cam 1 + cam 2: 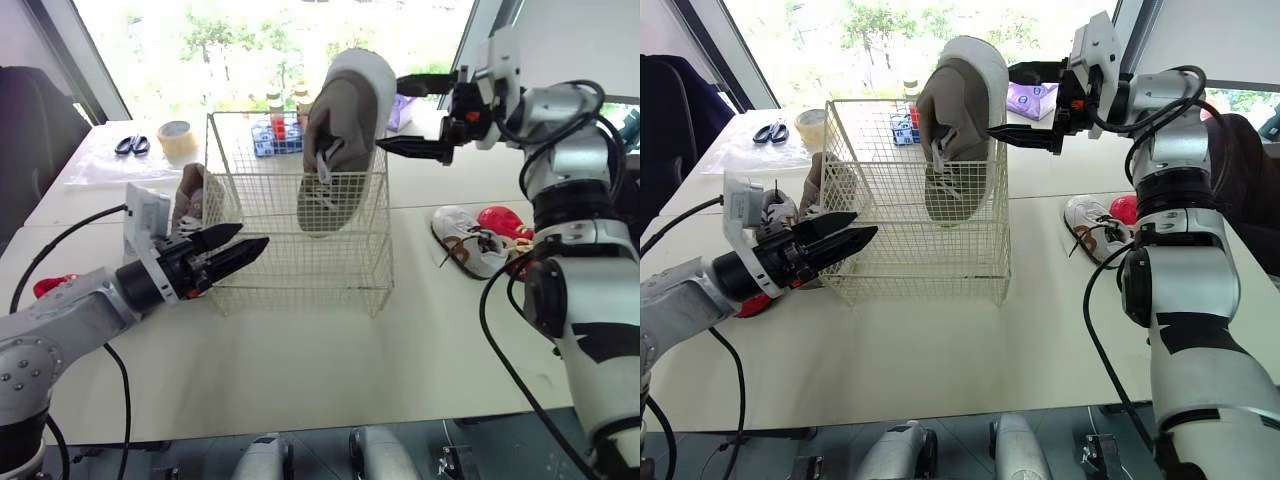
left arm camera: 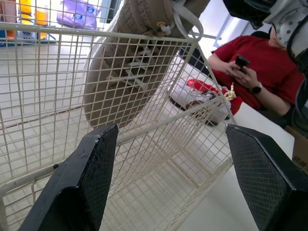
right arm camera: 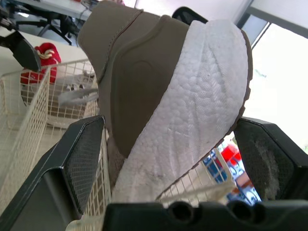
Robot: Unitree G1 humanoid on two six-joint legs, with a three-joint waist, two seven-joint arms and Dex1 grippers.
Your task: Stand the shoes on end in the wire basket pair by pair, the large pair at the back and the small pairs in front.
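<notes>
Large taupe shoe (image 1: 340, 150) is held toe-down in wire basket (image 1: 300, 292), toward its 2 o'clock side, heel above rim, clamped btw fingers of right gripper (image 1: 388, 115). Left gripper (image 1: 250, 237) is seen at basket's 8 o'clock, fingers part open, nothing held. Second taupe shoe (image 1: 190, 200) lies outside at 9 o'clock; small white shoe (image 1: 465, 240) & red shoe (image 1: 503, 222) at 3 o'clock.

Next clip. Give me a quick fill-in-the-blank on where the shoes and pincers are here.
The right pincer grips the large taupe shoe by its ___.
That shoe's toe points ___ into the wire basket.
The left pincer is ___, beside the basket.
The small white shoe lies on the table on the robot's ___ of the basket.
Missing words: heel; down; open; right.
</notes>
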